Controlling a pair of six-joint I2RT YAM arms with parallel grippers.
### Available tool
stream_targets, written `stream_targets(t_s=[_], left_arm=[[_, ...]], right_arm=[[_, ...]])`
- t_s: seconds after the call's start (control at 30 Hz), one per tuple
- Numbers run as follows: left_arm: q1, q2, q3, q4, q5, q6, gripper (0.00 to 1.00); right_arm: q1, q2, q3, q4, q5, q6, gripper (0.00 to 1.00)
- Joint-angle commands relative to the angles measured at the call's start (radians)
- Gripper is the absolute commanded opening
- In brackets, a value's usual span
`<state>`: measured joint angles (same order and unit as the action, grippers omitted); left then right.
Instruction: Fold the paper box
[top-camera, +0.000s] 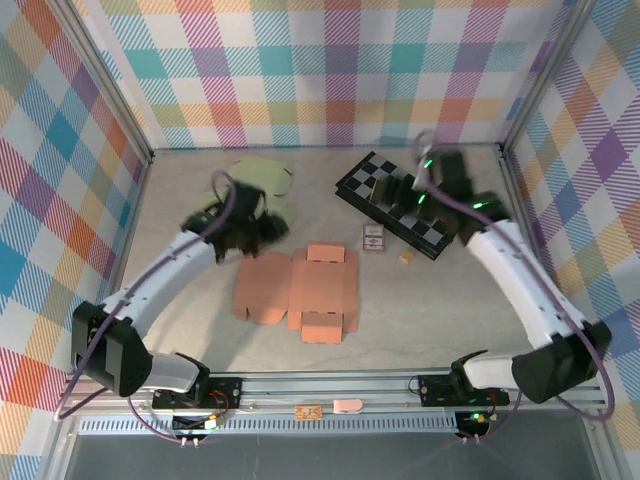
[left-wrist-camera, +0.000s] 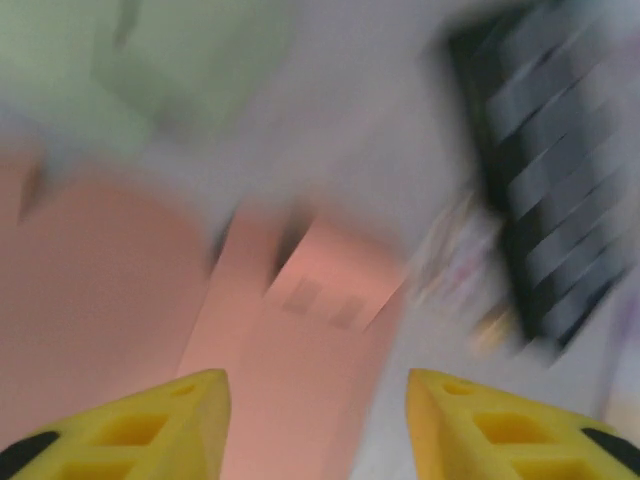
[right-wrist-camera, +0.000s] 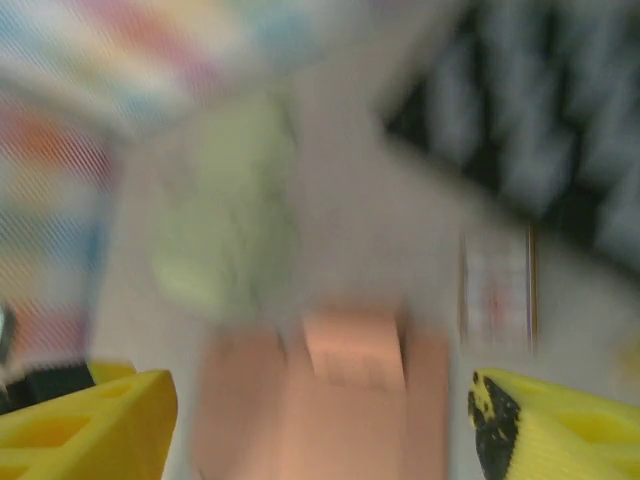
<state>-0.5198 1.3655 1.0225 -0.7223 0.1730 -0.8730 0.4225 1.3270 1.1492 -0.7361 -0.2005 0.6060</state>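
Pink paper box (top-camera: 305, 287) lies flat, creased — left gripper (left-wrist-camera: 315, 400) and right gripper (right-wrist-camera: 322, 400) both parted, empty.

The beige table (top-camera: 200, 320) carries a flat, unfolded salmon-pink paper box (top-camera: 300, 290) near its middle. A pale green paper sheet (top-camera: 262, 175) lies toward the far edge. At the far right sits a black-and-white chequered board (top-camera: 365, 182), with a small patterned card pack (top-camera: 373, 238) and a tiny tan block (top-camera: 406, 257) just beside it.
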Motion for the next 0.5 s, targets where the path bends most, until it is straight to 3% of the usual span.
stream_targets(t_s=[0.0,0.17,0.3,0.47], left_arm=[[-0.059,-0.096,-0.073,-0.100,0.118,-0.062,0.47],[-0.122,-0.062,-0.206,0.024,0.248,-0.080,0.49],[-0.154,-0.018,-0.274,0.138,0.283,-0.099,0.60],[-0.189,0.034,-0.311,0.278,0.278,-0.166,0.60]], right_arm=[[-0.005,-0.061,-0.122,-0.003,-0.251,0.055,0.67],[-0.004,0.037,-0.236,0.125,-0.396,0.102,0.65],[-0.004,0.106,-0.262,0.151,-0.412,0.099,0.65],[-0.004,0.129,-0.288,0.173,-0.439,0.099,0.64]])
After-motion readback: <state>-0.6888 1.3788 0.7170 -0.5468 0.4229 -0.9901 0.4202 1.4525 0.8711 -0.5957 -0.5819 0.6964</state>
